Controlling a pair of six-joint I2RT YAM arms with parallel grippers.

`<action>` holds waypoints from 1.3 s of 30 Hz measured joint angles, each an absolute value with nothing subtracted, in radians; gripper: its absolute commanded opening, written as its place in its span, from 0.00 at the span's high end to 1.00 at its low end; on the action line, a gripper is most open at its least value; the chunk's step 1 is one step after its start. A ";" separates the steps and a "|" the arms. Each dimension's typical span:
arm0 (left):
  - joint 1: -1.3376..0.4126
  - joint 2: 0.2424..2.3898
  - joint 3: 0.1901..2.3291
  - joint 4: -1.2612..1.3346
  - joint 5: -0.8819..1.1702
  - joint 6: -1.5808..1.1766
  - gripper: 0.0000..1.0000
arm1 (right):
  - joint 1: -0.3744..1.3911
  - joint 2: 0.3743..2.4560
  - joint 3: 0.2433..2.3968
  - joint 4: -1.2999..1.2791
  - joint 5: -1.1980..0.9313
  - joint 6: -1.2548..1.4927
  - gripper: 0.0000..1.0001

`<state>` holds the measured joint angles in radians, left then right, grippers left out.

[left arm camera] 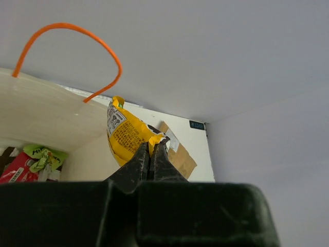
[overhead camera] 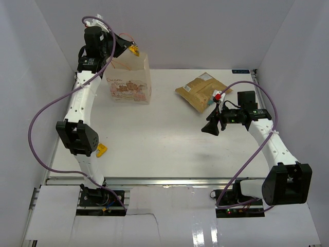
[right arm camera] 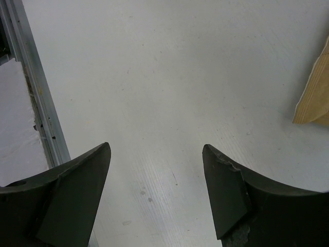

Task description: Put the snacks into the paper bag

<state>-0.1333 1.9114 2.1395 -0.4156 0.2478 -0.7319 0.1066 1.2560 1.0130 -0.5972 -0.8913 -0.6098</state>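
Left wrist: L fingers (left arm camera: 138, 163) pinch M&M's packet (left arm camera: 126, 136) at paper bag (left arm camera: 46, 110) rim.

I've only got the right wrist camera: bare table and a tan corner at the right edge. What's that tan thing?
Observer: A tan pouch, lying flat on the table, far right.
Operator: Where's the bag?
Observer: The bag stands upright at the far left.
Operator: And the other gripper?
Observer: The left gripper is shut on a yellow packet, right at the bag's open top.
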 measured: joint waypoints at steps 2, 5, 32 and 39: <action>-0.128 1.922 2.143 -0.433 0.239 -0.725 1.00 | 0.107 1.256 1.013 -0.597 -0.891 -0.609 0.22; -0.121 1.931 2.143 -0.457 0.235 -0.722 0.83 | 0.107 1.256 1.013 -0.597 -0.889 -0.609 0.22; 0.134 1.044 1.050 -0.763 -0.215 -1.001 0.27 | 0.279 1.438 1.058 -0.554 -0.569 -0.501 0.29; 0.182 1.307 0.870 -0.940 -0.239 -1.083 0.13 | 0.307 1.462 1.056 -0.520 -0.525 -0.449 0.28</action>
<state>0.1822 1.3067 0.8696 -0.9398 -0.2386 -1.0828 0.3065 1.4616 1.0565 -0.5198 -0.5247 -0.4492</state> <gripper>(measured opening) 0.838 0.722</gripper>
